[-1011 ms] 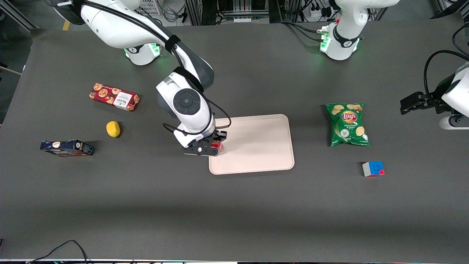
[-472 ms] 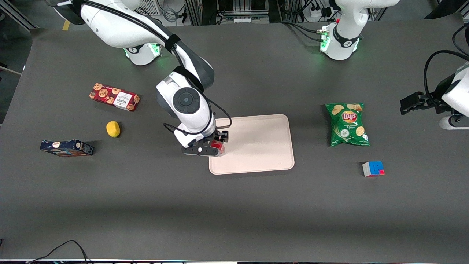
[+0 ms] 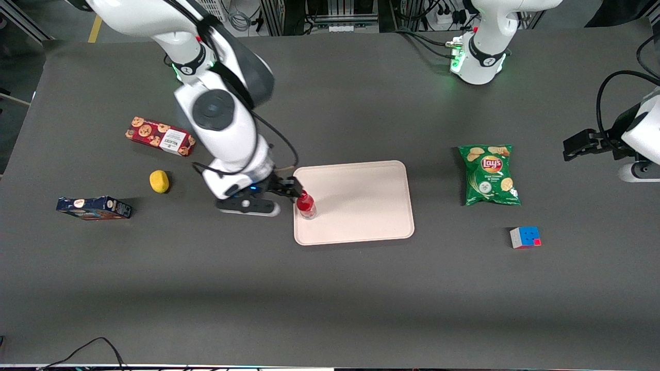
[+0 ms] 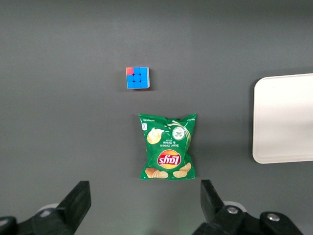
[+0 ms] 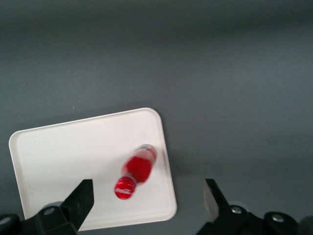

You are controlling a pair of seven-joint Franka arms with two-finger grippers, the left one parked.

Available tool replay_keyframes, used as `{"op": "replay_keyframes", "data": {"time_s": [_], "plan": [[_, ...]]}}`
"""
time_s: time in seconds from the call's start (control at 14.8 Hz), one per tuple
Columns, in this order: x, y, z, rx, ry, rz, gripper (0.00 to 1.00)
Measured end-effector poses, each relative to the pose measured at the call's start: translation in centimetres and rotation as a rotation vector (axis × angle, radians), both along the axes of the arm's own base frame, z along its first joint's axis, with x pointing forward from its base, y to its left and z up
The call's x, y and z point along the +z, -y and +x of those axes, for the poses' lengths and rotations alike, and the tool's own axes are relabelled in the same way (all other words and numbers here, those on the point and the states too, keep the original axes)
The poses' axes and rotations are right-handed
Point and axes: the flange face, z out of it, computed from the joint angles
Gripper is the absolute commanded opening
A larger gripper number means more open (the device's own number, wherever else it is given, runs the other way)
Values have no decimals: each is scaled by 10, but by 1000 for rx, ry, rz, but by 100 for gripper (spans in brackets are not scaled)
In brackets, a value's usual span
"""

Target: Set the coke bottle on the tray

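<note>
The coke bottle (image 3: 306, 205), small and red with a red cap, stands upright on the pale beige tray (image 3: 361, 206), close to the tray's edge toward the working arm's end. My right gripper (image 3: 290, 189) is open and empty, raised above the bottle and just beside it, toward the working arm's end. In the right wrist view the bottle (image 5: 137, 169) stands on the tray (image 5: 63, 152) near its corner, and the gripper (image 5: 148, 192) has its fingers spread wide with the bottle's cap between them and lower down, touching neither.
A red cookie box (image 3: 161, 136), a lemon (image 3: 159, 181) and a dark blue box (image 3: 94, 207) lie toward the working arm's end. A green Lay's bag (image 3: 489, 174) and a puzzle cube (image 3: 525, 237) lie toward the parked arm's end.
The gripper was shut on the bottle at the tray's edge; it has opened, let go and drawn back toward the working arm's end. The bottle stays standing on the tray.
</note>
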Motion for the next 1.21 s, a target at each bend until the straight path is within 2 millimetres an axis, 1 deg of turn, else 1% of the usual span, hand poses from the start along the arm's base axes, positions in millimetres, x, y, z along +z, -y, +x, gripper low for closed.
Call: {"op": "replay_keyframes", "data": {"time_s": [0.07, 0.2, 0.27, 0.34, 0.47, 0.74, 0.81, 0.88, 1.01, 1.21], "plan": [[22, 23, 4, 18, 6, -1, 100], [63, 75, 10, 75, 21, -11, 100], [79, 101, 10, 105, 31, -23, 100], [91, 126, 9, 127, 37, -36, 100], [103, 175, 2, 150, 31, -42, 100], [112, 286, -16, 185, 21, -59, 100], [113, 307, -22, 176, 7, -63, 100], [116, 323, -28, 163, -7, -63, 100], [122, 341, -35, 151, -28, -63, 100], [133, 346, -38, 149, -20, -64, 100]]}}
